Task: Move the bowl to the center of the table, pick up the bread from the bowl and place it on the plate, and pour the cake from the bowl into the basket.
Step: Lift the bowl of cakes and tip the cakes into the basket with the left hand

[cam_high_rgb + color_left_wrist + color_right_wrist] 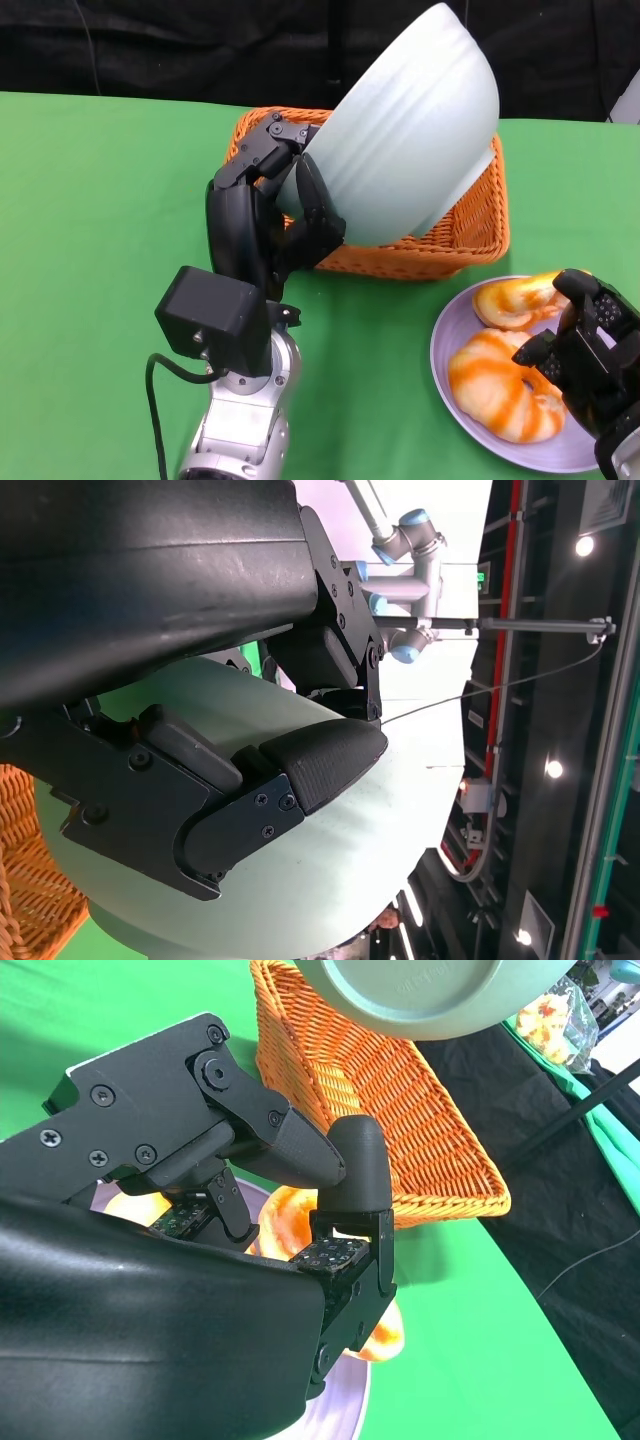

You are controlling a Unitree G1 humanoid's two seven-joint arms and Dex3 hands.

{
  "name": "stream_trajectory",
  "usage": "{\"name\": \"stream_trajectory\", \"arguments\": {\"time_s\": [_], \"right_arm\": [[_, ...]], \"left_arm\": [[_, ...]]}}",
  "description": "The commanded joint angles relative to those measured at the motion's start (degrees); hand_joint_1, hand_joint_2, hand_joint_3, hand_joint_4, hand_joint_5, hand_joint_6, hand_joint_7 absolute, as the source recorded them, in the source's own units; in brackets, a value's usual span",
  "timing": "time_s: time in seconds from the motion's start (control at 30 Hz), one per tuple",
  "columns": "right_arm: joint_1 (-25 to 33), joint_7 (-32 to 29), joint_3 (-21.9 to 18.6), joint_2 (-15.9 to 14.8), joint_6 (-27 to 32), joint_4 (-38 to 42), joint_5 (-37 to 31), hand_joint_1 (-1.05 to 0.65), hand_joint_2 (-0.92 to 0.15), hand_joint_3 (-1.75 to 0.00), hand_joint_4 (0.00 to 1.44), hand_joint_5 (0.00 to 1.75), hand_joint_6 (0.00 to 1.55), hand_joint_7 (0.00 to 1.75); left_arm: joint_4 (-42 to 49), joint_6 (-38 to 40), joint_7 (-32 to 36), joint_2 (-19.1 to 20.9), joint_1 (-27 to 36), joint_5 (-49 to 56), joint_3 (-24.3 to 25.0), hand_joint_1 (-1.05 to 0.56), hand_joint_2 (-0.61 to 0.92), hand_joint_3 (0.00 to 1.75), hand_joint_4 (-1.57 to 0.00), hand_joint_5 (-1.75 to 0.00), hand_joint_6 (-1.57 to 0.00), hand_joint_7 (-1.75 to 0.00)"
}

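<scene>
Tipping steeply over the orange wicker basket [470,235], with mouth turned down and away toward the basket's inside and pale underside facing the head camera: the light green bowl [415,125]. Looks rigid and smooth, probably plastic or melamine, light for its bulk, slick on the outside wall; best taken at the rim, thumb on one face and fingers on the other, since a palm on the round wall would likely slide. Gripped exactly so by the left hand [270,215], fingers clamped on the rim's lower edge, forearm rising from the lower left and wrist rolled over to hold the pour. Cannot tell whether the cake has left the bowl: interior hidden in every view. Resting on the lilac plate [450,385] at the lower right of the green counter [90,210]: two striped bread pieces [505,385]. Hovering just above that bread and holding nothing: the right hand [590,350], fingers loosely bent and apart.
</scene>
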Motion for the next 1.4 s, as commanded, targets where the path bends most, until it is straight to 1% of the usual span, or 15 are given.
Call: {"name": "stream_trajectory", "arguments": {"time_s": [0.03, 0.17, 0.27, 0.33, 0.4, 0.43, 0.63, 0.7, 0.77, 0.9, 1.03, 1.13, 1.2, 1.27, 1.4], "right_arm": [[-0.44, 0.34, -0.77, -1.12, 0.06, 0.49, 0.73, -0.09, -0.79, -0.94, 0.84, 1.75, 0.67, 1.66], [-0.30, 0.96, -0.83, -1.40, -0.33, 0.81, 0.93, -0.08, -0.79, -0.93, 0.84, 1.75, 0.67, 1.66], [-0.36, 0.82, -0.82, -1.39, -0.25, 0.86, 0.64, -0.08, -0.79, -0.94, 0.84, 1.75, 0.67, 1.66], [-0.41, 0.74, -0.74, -1.44, -0.18, 0.87, 0.42, -0.08, -0.79, -0.94, 0.84, 1.75, 0.67, 1.66], [-0.45, 1.00, -0.90, -1.46, -0.22, 1.09, 0.67, -0.09, -0.80, -0.94, 0.84, 1.75, 0.67, 1.66], [-0.45, 1.10, -0.96, -1.47, -0.23, 1.16, 0.77, -0.09, -0.80, -0.94, 0.84, 1.75, 0.67, 1.66], [-0.55, 0.76, -1.09, -1.21, 0.10, 0.96, 0.95, -0.09, -0.80, -0.92, 0.84, 1.75, 0.67, 1.66], [-0.63, 0.44, -1.20, -1.04, 0.31, 0.84, 1.11, -0.09, -0.81, -0.91, 0.84, 1.75, 0.66, 1.66], [-0.64, 0.38, -1.23, -1.03, 0.36, 0.83, 1.21, -0.09, -0.81, -0.90, 0.84, 1.75, 0.66, 1.65], [-0.46, 1.20, -0.89, -1.44, -0.21, 1.16, 0.94, -0.09, -0.81, -0.90, 0.85, 1.75, 0.67, 1.66], [-0.46, 1.15, -0.75, -1.29, -0.52, 1.25, 0.65, -0.08, -0.81, -0.91, 0.85, 1.75, 0.67, 1.65], [-0.46, 1.30, -0.75, -1.28, -0.71, 1.46, 0.63, -0.08, -0.81, -0.91, 0.85, 1.75, 0.67, 1.65], [-0.50, 1.40, -0.85, -1.26, -0.75, 1.64, 0.75, -0.08, -0.81, -0.91, 0.85, 1.75, 0.67, 1.66], [-0.52, 1.33, -0.89, -1.20, -0.69, 1.62, 0.78, -0.09, -0.80, -0.91, 0.84, 1.75, 0.67, 1.65], [-0.43, 1.13, -0.84, -1.18, -0.47, 1.29, 0.79, -0.09, -0.80, -0.92, 0.84, 1.75, 0.67, 1.65]], "left_arm": [[-0.88, -0.26, 1.58, -4.58, 1.74, -0.85, 0.10, -0.13, 0.46, 1.10, -0.93, -1.42, -1.00, -1.05], [-0.42, 0.35, 2.09, -4.66, 1.42, -1.22, 0.32, -0.08, 0.43, 1.10, -0.97, -1.37, -1.05, -1.01], [-0.79, 2.41, 2.92, -5.11, 1.46, -1.56, 0.64, -0.10, 0.47, 1.08, -1.00, -1.34, -1.05, -0.99], [-0.67, 2.77, 3.16, -5.16, 1.33, -1.69, 0.74, -0.09, 0.47, 1.11, -1.00, -1.34, -1.04, -0.98], [-0.81, 3.87, 3.99, -5.53, 1.15, -1.93, 1.00, -0.08, 0.42, 1.24, -1.01, -1.32, -1.06, -0.97], [-0.90, 4.27, 4.31, -5.56, 1.11, -1.92, 0.97, -0.08, 0.40, 1.27, -1.01, -1.31, -1.06, -0.96], [-1.49, 6.53, 6.17, -5.30, 0.63, -1.28, 0.67, -0.05, 0.34, 1.33, -1.02, -1.32, -1.06, -0.98], [-1.12, 6.06, 6.09, -5.00, 0.52, -1.00, 0.42, -0.03, 0.33, 1.29, -0.95, -1.34, -1.02, -1.02], [-1.07, 6.03, 6.14, -4.94, 0.51, -0.89, 0.34, -0.02, 0.34, 1.26, -0.93, -1.35, -1.01, -1.03], [-3.20, 11.66, 6.50, -5.61, 0.88, -1.86, 0.12, -0.03, 0.34, 1.32, -0.94, -1.39, -1.01, -1.07], [-1.20, 10.06, 5.95, -5.20, -0.14, -1.77, 0.32, -0.03, 0.34, 1.28, -0.94, -1.39, -1.03, -1.07], [-0.83, 10.49, 5.44, -5.17, -0.42, -2.37, 0.42, -0.05, 0.35, 1.29, -0.95, -1.38, -1.04, -1.05], [-0.42, 10.79, 5.74, -4.62, -0.70, -1.46, 0.16, -0.05, 0.31, 1.34, -0.94, -1.38, -1.06, -1.03], [0.20, 10.24, 5.44, -4.04, -0.89, -0.79, -0.01, -0.05, 0.28, 1.35, -0.90, -1.38, -1.05, -1.03], [0.46, 11.34, 3.71, -4.96, -1.20, -3.91, 0.99, -0.09, 0.24, 1.36, -0.89, -1.39, -1.07, -1.03]]}}
